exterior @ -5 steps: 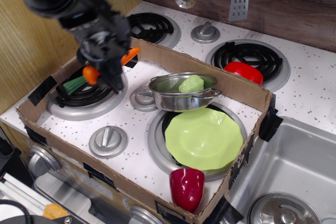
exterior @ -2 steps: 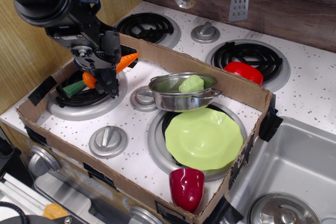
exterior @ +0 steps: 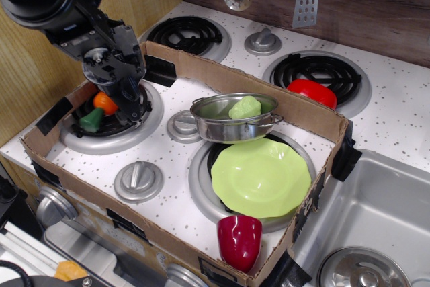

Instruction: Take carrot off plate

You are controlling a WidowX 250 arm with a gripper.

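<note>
My gripper (exterior: 119, 101) is low over the front left burner (exterior: 111, 122), inside the cardboard box. It has opened to let go of the carrot (exterior: 103, 103). Only the carrot's orange thick end and its dark green stem (exterior: 91, 120) show at the gripper's left; the tapered tip is hidden behind the fingers. The stem end points down at the burner and looks close to touching it. The lime-green plate (exterior: 261, 178) lies on the front right burner, well to the right of the gripper, with nothing on it.
A steel pot (exterior: 235, 120) holding a small green lump (exterior: 244, 107) stands behind the plate. A red cup (exterior: 239, 241) sits at the box's front wall (exterior: 168, 236). A red pepper (exterior: 311, 92) lies on the back right burner. A sink (exterior: 376, 213) is at the right.
My gripper has moved left and down with the carrot, from above the box's left side to low over the front left burner. The carrot's tip is now hidden.
</note>
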